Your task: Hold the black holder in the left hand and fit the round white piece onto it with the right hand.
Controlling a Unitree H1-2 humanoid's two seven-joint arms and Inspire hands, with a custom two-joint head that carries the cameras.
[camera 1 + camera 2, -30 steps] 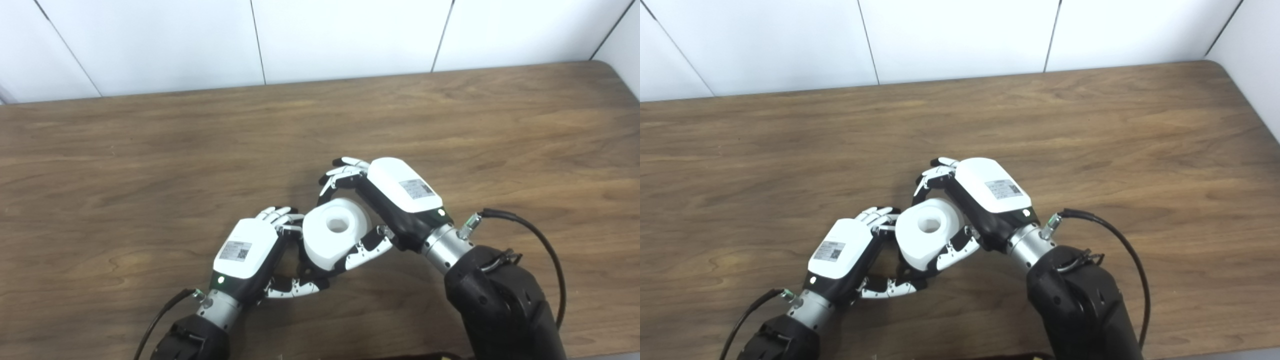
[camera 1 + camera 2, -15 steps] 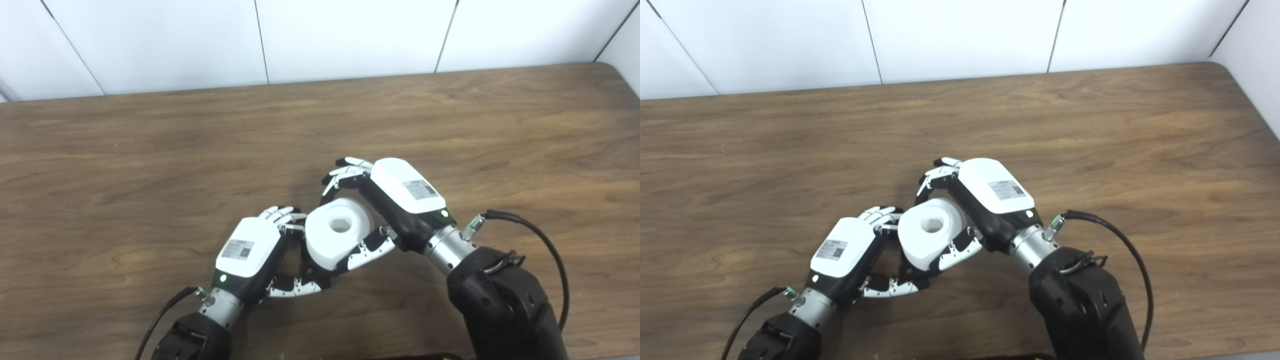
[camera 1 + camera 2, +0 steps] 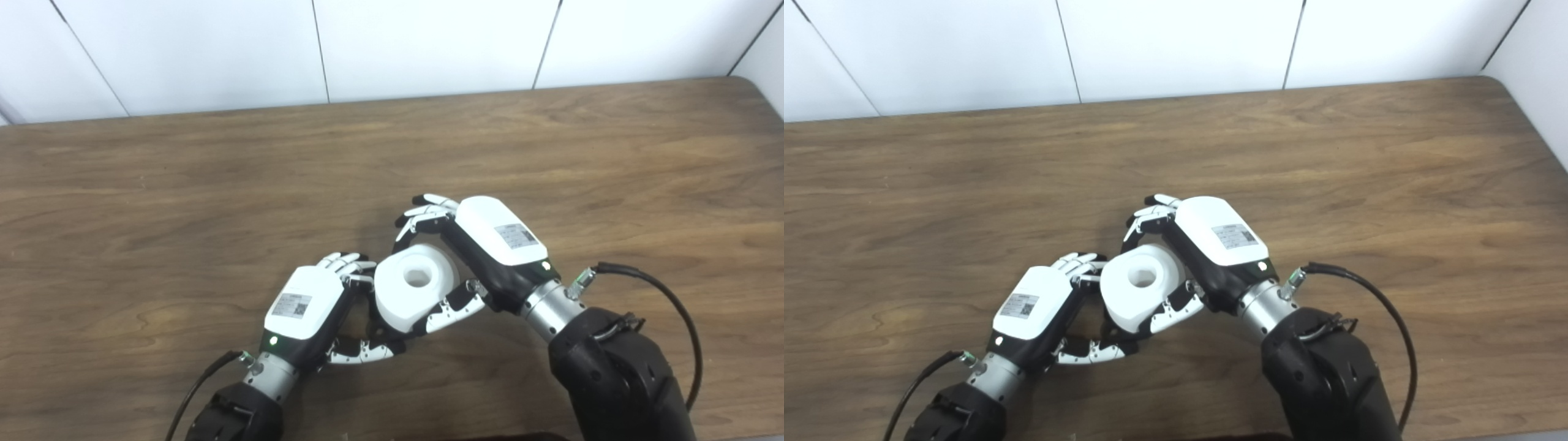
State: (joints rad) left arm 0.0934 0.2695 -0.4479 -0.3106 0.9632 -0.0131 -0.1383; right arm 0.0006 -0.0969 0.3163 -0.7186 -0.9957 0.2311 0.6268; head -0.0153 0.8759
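Both hands point(image 3: 490, 245) seemingly around white piece point(image 3: 413, 291)

round white piece point(image 3: 415, 289) | upright (hole up) | black holder point(image 3: 375, 324) beneath, mostly hidden

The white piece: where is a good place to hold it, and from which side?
By its curved side wall, from the right, as the right hand does: fingers behind, thumb in front. That leaves the white piece with its top hole unobstructed.

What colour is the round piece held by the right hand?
Plain white, the round piece with a central hole; clearest in the left eye view.
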